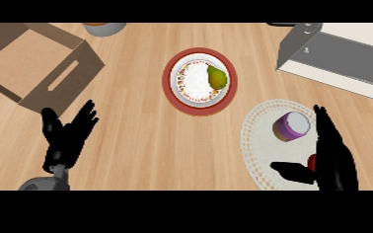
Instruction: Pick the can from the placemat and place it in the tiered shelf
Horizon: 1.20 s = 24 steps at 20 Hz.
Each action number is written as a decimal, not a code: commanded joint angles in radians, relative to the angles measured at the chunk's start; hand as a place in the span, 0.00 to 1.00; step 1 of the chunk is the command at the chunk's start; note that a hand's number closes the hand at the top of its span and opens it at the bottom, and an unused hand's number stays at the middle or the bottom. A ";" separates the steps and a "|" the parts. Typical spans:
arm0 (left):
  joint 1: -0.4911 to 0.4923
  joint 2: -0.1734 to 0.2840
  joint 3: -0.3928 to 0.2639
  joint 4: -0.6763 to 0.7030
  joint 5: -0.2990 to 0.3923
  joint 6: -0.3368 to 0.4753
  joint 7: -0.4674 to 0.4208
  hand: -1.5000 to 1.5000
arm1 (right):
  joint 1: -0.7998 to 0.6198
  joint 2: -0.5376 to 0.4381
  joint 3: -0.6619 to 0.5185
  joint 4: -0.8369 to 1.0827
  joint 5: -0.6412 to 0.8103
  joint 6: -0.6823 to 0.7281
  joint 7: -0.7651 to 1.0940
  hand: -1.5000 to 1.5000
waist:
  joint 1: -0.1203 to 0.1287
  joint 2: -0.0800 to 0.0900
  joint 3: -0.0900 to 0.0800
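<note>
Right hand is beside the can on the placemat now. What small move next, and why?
Probably close the right hand leftward around the purple can. The hand is open with straight fingers just right of the can, thumb below it, and the can stands ungrasped on the placemat.

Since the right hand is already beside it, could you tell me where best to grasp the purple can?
Probably round its curved side wall. The can seems to stand upright on the placemat, pale lid up. The right hand is open just right of it, so come from the right, fingers and thumb either side.
</note>
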 commanded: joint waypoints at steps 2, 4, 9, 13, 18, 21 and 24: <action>0.009 -0.033 0.008 -0.055 -0.025 0.011 0.039 0.50 | -0.012 0.003 -0.052 0.055 0.019 -0.007 -0.007 0.00 | 0.000 0.000 0.000; 0.031 -0.082 -0.040 -0.073 -0.085 0.072 0.029 0.50 | -0.077 0.010 -0.058 0.137 0.036 -0.023 -0.022 0.00 | 0.002 0.000 0.000; 0.017 -0.044 0.026 -0.063 -0.064 -0.028 0.044 0.50 | -0.083 0.037 -0.079 0.187 0.058 -0.088 -0.071 0.00 | 0.000 0.000 0.000; -0.039 -0.052 0.065 0.039 -0.068 -0.043 0.007 0.50 | -0.176 0.019 -0.111 0.230 0.042 -0.058 -0.089 0.00 | 0.000 0.000 0.000; 0.010 -0.063 0.073 0.002 -0.064 -0.072 -0.005 0.50 | -0.245 0.041 -0.153 0.461 0.017 -0.189 -0.223 0.00 | 0.003 0.001 0.000; 0.007 -0.050 0.077 -0.044 -0.074 -0.053 0.039 0.50 | -0.243 0.015 -0.092 0.411 0.037 -0.037 -0.175 1.00 | 0.005 0.000 0.000; -0.008 -0.023 0.104 -0.004 -0.040 -0.099 0.034 0.50 | -0.228 -0.033 -0.025 0.471 0.107 0.003 -0.238 1.00 | 0.006 0.001 0.000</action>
